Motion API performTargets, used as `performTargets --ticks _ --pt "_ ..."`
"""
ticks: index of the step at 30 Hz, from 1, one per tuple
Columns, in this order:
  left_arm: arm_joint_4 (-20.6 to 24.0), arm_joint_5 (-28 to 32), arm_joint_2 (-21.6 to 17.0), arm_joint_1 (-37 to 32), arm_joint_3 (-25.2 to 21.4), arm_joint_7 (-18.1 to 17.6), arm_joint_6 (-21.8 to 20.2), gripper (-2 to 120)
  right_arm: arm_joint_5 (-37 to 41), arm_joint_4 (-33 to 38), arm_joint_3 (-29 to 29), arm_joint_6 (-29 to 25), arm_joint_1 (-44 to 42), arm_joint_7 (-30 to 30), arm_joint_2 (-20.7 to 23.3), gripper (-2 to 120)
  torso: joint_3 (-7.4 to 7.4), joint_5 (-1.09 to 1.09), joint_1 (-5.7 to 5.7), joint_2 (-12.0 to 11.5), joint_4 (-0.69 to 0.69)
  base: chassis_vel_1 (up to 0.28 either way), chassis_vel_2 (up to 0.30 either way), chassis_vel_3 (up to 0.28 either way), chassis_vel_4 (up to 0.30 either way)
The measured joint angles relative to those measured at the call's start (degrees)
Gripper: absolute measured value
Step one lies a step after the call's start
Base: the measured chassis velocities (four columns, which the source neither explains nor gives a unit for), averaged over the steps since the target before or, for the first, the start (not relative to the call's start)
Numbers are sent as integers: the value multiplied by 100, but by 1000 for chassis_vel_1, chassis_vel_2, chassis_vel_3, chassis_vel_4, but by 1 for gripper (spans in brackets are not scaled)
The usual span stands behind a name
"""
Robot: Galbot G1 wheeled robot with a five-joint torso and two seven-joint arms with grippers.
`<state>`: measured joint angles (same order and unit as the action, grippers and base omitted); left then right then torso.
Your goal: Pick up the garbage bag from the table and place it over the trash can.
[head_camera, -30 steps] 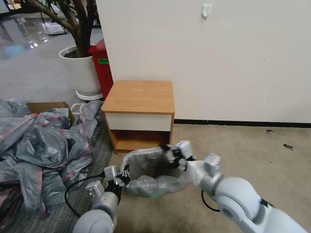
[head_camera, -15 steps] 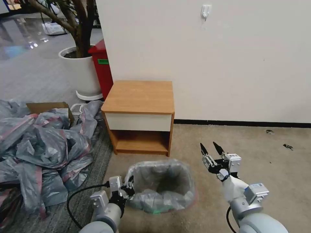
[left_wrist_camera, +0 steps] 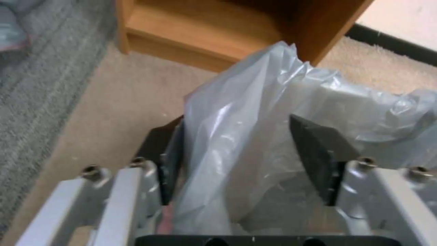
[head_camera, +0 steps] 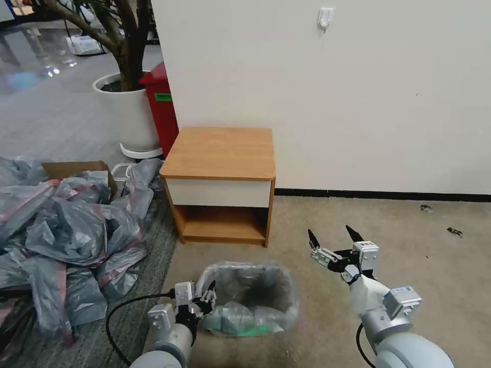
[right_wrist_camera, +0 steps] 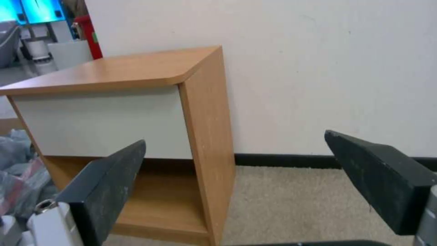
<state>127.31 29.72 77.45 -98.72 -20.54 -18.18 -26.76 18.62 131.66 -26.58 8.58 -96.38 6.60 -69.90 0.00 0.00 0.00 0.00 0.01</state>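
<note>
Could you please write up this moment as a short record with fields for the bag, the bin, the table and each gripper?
garbage bag: draped over the trash can, lining it
trash can: on the carpet in front of the table, greenish base showing through the plastic
table: against the wall, nothing on its top
left gripper: at the bin's left rim, fingers spread with bag plastic between them
right gripper: open, raised to the right of the bin, holding nothing

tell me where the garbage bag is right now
In the head view the garbage bag lines the trash can on the carpet in front of the table. The left gripper is at its left edge.
</note>
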Motion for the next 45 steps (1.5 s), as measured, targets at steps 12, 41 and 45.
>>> performTargets --ticks 12,41,45 --pt "345 -542 -188 -292 -362 274 39 99 343 61 -111 -33 -68 0 -9 100 0 0 0 0 0 0 0 0 0" --pt "818 -1364 -335 -1410 -2887 2562 2344 100 234 -244 -287 -1268 -930 144 -510 100 0 0 0 0 0 0 0 0 0" --pt "817 -1362 -334 -1406 -2879 2549 2337 100 233 -244 -287 -1266 -928 144 -509 100 0 0 0 0 0 0 0 0 0"
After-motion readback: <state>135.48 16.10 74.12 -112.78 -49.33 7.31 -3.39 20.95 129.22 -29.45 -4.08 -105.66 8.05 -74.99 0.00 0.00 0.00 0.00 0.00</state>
